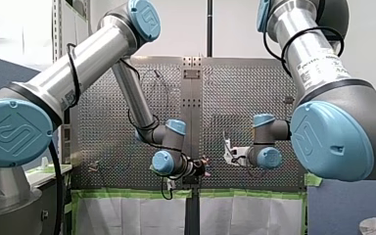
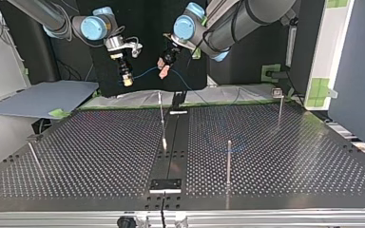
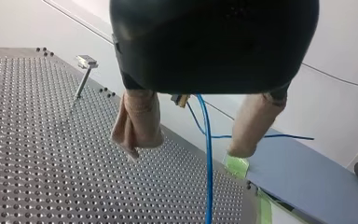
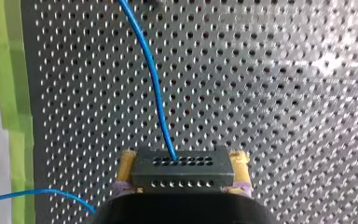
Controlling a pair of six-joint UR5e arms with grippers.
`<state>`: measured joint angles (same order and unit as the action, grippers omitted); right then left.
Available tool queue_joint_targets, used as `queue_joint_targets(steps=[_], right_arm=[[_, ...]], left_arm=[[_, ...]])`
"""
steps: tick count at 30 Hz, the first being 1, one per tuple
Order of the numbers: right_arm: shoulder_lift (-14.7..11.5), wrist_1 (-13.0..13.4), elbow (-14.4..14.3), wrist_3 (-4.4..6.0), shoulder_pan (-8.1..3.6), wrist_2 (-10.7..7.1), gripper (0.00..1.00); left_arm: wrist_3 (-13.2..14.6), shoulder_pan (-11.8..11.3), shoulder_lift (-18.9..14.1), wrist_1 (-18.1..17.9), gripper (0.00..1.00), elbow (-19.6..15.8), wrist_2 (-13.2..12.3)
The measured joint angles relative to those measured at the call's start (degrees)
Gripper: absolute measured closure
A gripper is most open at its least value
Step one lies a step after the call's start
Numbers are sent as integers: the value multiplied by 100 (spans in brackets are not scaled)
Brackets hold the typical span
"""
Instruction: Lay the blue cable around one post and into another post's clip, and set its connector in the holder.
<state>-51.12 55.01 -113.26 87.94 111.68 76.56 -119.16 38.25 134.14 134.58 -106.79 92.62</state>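
Connector [image 4: 182, 172] is clamped in right gripper [image 4: 182, 161]; cable [image 3: 208, 163] is passed betw. spread fingers of left gripper [image 3: 186, 149]; both are hung over table [image 2: 290, 156] edge, far side in top view.

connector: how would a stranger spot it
In the right wrist view, find my right gripper over the perforated table. Between its yellow pads sits the connector: a black block with rows of small holes, the only thing the blue cable runs into.

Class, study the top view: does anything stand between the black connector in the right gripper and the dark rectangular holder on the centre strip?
Yes, one thing: a thin metal post rises on the centre strip, roughly on the line from the black connector to the dark rectangular holder. Nothing else visible does.
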Motion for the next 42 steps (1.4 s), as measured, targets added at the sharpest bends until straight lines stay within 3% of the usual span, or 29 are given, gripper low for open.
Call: queue_joint_targets(steps=[7,9,10,11,12,13,15,19,29,38,42], right_arm=[[-7,37,0,14,41,-191,99],[-8,41,0,23,47,-207,99],[-8,42,0,31,48,-211,99],[-8,43,0,43,49,-212,99],[-8,44,0,54,50,-212,99],[-8,44,0,62,50,-212,99],[-9,40,0,75,51,-210,99],[-9,31,0,123,51,-200,99],[-6,154,21,376,-13,-153,99],[39,315,94,464,-26,100,99],[180,351,169,482,-27,173,99]], left_arm=[[-36,8,1,-42,0,-2,133],[-82,11,1,-115,39,-4,155],[-103,14,1,-154,39,-4,161],[-125,16,1,-203,58,-3,170],[-136,18,1,-237,68,-2,183],[-141,22,1,-267,68,-2,205],[-139,32,-3,-319,100,-4,280],[-58,53,2,-349,100,-4,448],[204,27,45,-409,100,-2,941],[6,75,424,-719,100,199,929],[-38,85,509,-730,100,311,939]])
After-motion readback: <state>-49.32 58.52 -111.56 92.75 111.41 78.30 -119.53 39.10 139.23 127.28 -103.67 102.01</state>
